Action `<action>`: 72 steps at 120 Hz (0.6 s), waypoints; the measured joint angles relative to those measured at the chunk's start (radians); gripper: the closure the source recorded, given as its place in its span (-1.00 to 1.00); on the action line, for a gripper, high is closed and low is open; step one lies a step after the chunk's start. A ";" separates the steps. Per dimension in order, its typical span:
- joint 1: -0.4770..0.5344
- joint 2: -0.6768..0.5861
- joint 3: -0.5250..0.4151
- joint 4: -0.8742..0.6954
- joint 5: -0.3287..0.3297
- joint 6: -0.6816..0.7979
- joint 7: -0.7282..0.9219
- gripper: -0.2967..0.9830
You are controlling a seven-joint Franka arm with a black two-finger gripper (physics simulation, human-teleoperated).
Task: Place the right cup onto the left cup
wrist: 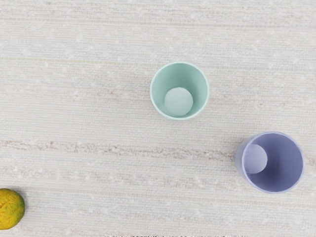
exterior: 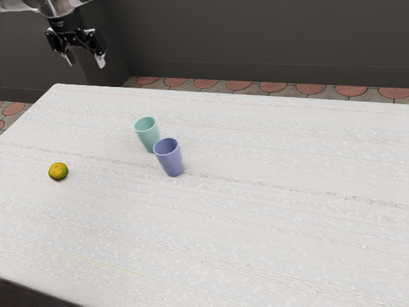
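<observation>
High over the table's far edge, at the exterior view's upper left, my gripper (exterior: 85, 59) hangs open with nothing between its fingers. A mint green cup (exterior: 148, 134) and a blue-violet cup (exterior: 170, 158) stand upright on the table, well away from the hand. The blue cup is nearer the exterior camera and partly overlaps the green one there. From above, in the wrist view, the green cup (wrist: 179, 91) and the blue cup (wrist: 271, 162) stand apart, both hollow and with their mouths up.
A yellow-green fruit (exterior: 58, 171) lies on the pale striped table (exterior: 275, 192), to the exterior view's left of the cups. The wrist view catches part of the same fruit (wrist: 10, 209). A dark wall (exterior: 255, 38) rises beyond the table.
</observation>
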 joint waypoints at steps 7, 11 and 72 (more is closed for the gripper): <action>0.002 -0.027 -0.051 -0.056 0.002 0.018 0.011 -0.50; 0.032 -0.046 -0.097 -0.089 0.003 0.031 0.017 -0.50; -0.064 -0.042 -0.199 -0.420 0.002 0.259 -0.126 -0.50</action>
